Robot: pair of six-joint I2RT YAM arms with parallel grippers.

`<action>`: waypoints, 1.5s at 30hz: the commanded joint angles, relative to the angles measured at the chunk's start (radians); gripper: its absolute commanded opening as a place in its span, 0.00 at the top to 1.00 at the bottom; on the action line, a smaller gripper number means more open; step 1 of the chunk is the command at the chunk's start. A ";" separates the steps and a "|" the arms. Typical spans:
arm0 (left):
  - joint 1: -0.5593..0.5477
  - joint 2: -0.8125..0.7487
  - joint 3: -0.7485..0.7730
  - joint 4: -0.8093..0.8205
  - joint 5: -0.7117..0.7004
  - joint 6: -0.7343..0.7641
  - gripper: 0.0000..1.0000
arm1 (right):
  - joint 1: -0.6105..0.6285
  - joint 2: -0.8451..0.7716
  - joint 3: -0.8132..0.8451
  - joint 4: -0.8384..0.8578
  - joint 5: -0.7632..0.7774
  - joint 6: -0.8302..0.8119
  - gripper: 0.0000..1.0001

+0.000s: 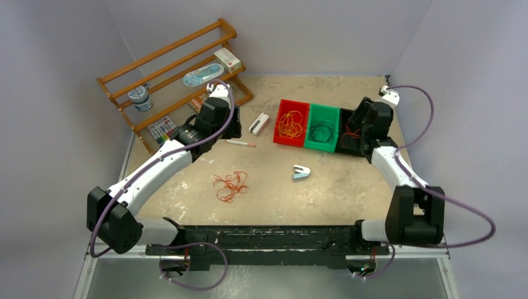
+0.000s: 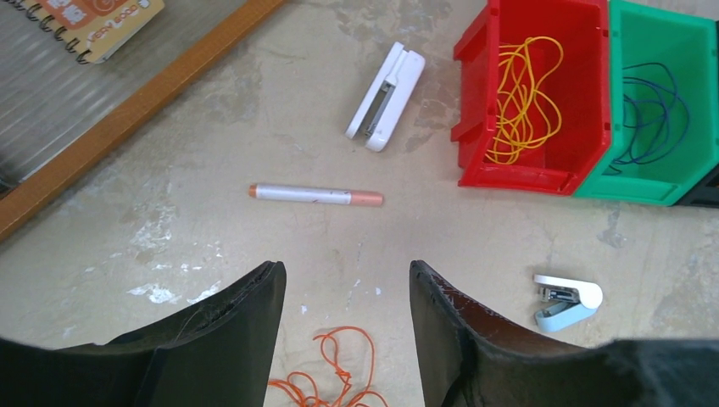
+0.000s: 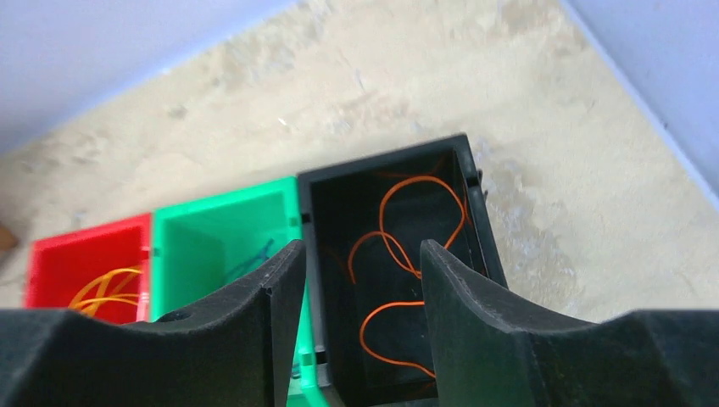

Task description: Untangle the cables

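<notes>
A loose red-orange bunch of cables (image 1: 230, 185) lies on the table; in the left wrist view its loops (image 2: 345, 373) show low between my fingers. My left gripper (image 2: 348, 271) (image 1: 231, 129) hangs open above the table, holding nothing. A red bin (image 1: 281, 128) holds yellow-orange cable (image 2: 521, 102). The green bin (image 1: 322, 112) holds dark cable (image 2: 649, 110). My right gripper (image 3: 363, 250) (image 1: 361, 114) stands open over the black bin (image 3: 475, 212). Red-orange cable (image 3: 392, 305) lies inside that bin, free of the fingers.
A wooden rack (image 1: 174, 68) with small items stands at the back left. A white stapler (image 1: 259, 123) and a marker lie on the table between the rack and the bins, and a small blue-white stapler lies in front of the bins.
</notes>
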 commanded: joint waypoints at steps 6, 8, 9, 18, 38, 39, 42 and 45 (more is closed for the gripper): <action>0.003 -0.006 0.003 -0.042 -0.147 -0.055 0.43 | -0.001 -0.278 -0.131 0.174 -0.102 -0.061 0.38; 0.002 -0.006 -0.001 -0.049 -0.164 -0.071 0.43 | -0.001 -0.320 -0.152 0.193 -0.131 -0.076 0.35; 0.002 -0.007 -0.002 -0.053 -0.176 -0.081 0.43 | -0.001 -0.336 -0.161 0.200 -0.143 -0.082 0.34; 0.003 -0.007 -0.001 -0.125 -0.308 -0.153 0.43 | -0.001 -0.440 -0.185 0.220 -0.194 -0.158 0.27; 0.004 -0.105 -0.248 -0.197 -0.047 -0.338 0.43 | 0.353 -0.166 -0.097 0.215 -0.405 -0.122 0.23; 0.003 -0.116 -0.267 -0.197 -0.044 -0.373 0.43 | 0.359 -0.158 -0.097 0.217 -0.401 -0.115 0.23; 0.001 -0.167 -0.315 -0.219 -0.078 -0.492 0.43 | 0.367 -0.143 -0.096 0.222 -0.393 -0.104 0.23; 0.001 -0.212 -0.359 -0.257 -0.111 -0.590 0.43 | 0.368 -0.137 -0.097 0.219 -0.385 -0.104 0.23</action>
